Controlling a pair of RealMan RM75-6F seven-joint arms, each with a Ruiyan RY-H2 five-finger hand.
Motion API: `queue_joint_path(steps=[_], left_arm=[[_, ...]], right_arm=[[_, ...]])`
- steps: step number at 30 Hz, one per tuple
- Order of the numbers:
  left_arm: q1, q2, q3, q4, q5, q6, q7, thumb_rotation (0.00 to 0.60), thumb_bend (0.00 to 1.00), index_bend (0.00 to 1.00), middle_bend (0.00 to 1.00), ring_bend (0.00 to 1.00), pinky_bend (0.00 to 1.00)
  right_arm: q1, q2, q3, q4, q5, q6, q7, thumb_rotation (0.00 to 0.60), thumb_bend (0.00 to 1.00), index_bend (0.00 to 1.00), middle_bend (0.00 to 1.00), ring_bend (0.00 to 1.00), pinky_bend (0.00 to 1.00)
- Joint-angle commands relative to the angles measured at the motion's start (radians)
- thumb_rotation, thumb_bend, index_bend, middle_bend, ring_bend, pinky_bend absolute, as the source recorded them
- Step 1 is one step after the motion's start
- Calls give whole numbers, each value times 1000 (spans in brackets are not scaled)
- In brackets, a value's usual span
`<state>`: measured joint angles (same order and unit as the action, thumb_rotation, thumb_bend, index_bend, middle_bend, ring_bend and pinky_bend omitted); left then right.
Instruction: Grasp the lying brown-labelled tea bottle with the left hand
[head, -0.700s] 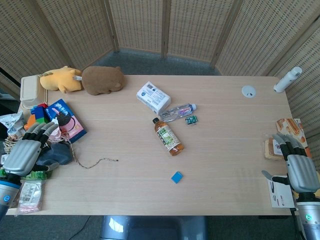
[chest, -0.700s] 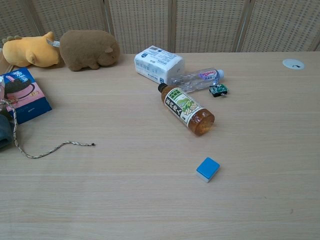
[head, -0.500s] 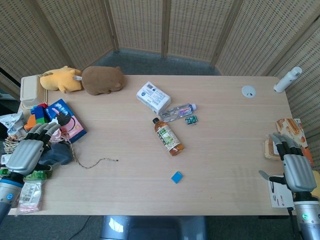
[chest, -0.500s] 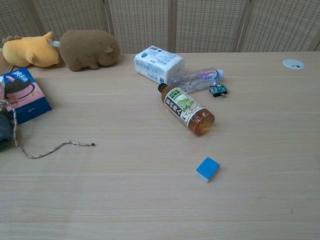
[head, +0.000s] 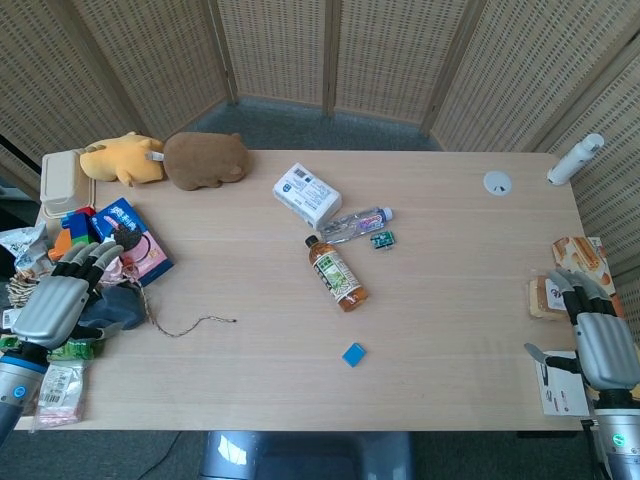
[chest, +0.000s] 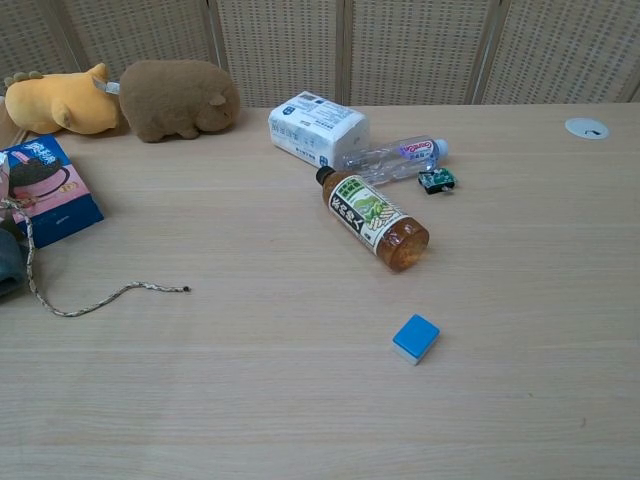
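Note:
The brown-labelled tea bottle (head: 337, 273) (chest: 376, 219) lies on its side near the table's middle, black cap pointing to the far left, nothing touching it. My left hand (head: 55, 300) hovers at the table's left edge over the clutter, far from the bottle, fingers apart and empty. At the right edge my right hand (head: 598, 340) is held open with nothing in it. Neither hand shows in the chest view.
A clear water bottle (head: 356, 223), a white tissue pack (head: 306, 193) and a small green clip (head: 382, 239) lie just beyond the tea bottle. A blue block (head: 353, 354) sits nearer. Two plush toys (head: 205, 160), a blue snack box (head: 133, 238) and a cord (head: 190, 324) occupy the left.
The right hand has shifted slightly at the table's right edge. The left hand has barely moved. The bottle has stayed put.

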<state>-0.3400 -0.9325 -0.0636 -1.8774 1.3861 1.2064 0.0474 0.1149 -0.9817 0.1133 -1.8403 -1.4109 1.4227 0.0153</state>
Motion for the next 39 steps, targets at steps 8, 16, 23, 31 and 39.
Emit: queue_joint_path(steps=[8, 16, 23, 31, 39], left_arm=[[-15, -23, 11, 27, 19, -33, 11, 600, 0, 0, 0, 0, 0], [-62, -66, 8, 43, 29, -97, 35, 600, 0, 0, 0, 0, 0], [-126, -115, -7, 66, 31, -164, 81, 600, 0, 0, 0, 0, 0], [-225, -221, -40, 142, 19, -253, 116, 600, 0, 0, 0, 0, 0], [-360, -378, -90, 277, -11, -363, 141, 600, 0, 0, 0, 0, 0]], right_arm=[[1, 7, 0, -16, 7, -3, -14, 600, 17, 0, 0, 0, 0], [-12, 13, -6, -11, 16, 4, -3, 600, 14, 0, 0, 0, 0], [-28, 19, -15, 0, 16, 14, 18, 600, 15, 0, 0, 0, 0], [-37, 20, -20, 13, 10, 18, 37, 600, 15, 0, 0, 0, 0], [-49, 24, -19, 18, 19, 30, 48, 600, 15, 0, 0, 0, 0]])
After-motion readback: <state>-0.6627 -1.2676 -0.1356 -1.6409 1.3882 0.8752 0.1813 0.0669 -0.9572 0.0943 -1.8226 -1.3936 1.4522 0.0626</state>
